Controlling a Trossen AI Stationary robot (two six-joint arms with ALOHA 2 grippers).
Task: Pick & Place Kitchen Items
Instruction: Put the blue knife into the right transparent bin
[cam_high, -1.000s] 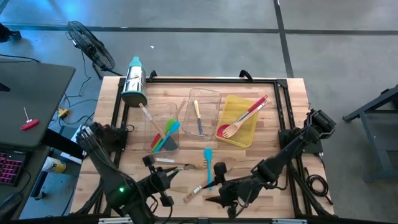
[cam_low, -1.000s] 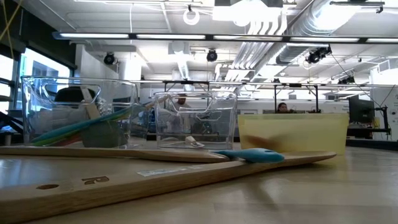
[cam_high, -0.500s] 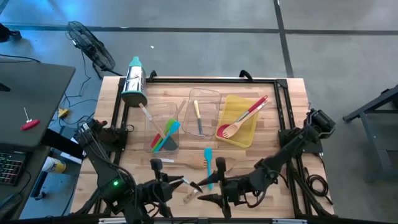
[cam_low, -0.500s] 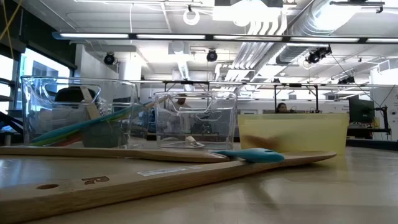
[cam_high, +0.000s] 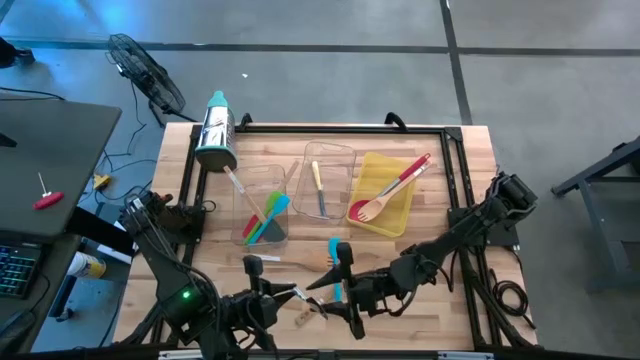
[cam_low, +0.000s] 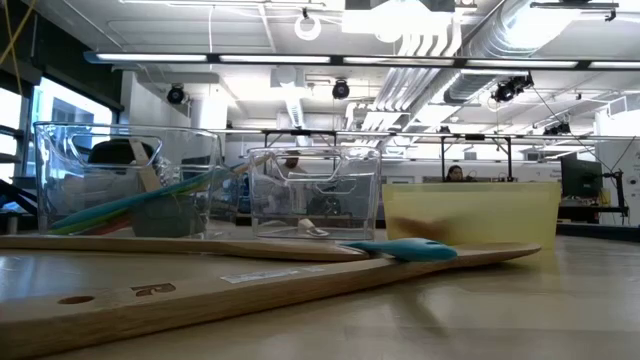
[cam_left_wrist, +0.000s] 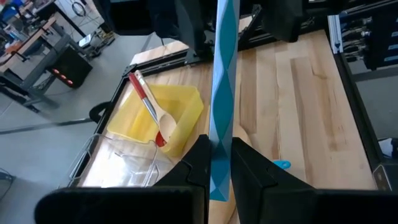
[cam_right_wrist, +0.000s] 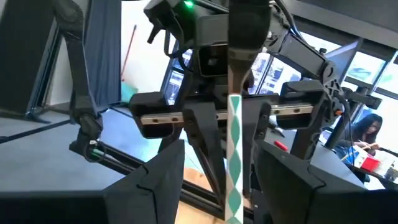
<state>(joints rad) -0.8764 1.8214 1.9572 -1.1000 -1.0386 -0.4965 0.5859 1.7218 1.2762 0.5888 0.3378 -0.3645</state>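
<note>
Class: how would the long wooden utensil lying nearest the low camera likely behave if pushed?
The wooden utensil looks flat-sided, so it probably slides rather than rolls. Plain wood suggests it is stiff and fairly light.

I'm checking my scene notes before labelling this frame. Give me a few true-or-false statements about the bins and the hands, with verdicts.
1. The left hand is shut on a teal utensil. True.
2. The yellow bin is empty. False: a red utensil and a wooden utensil lie in it.
3. The steel cylinder stands between the bins. False: it lies at the table's far left corner.
4. The right hand is open. True.
5. The middle clear bin holds a yellow-handled utensil. True.
</note>
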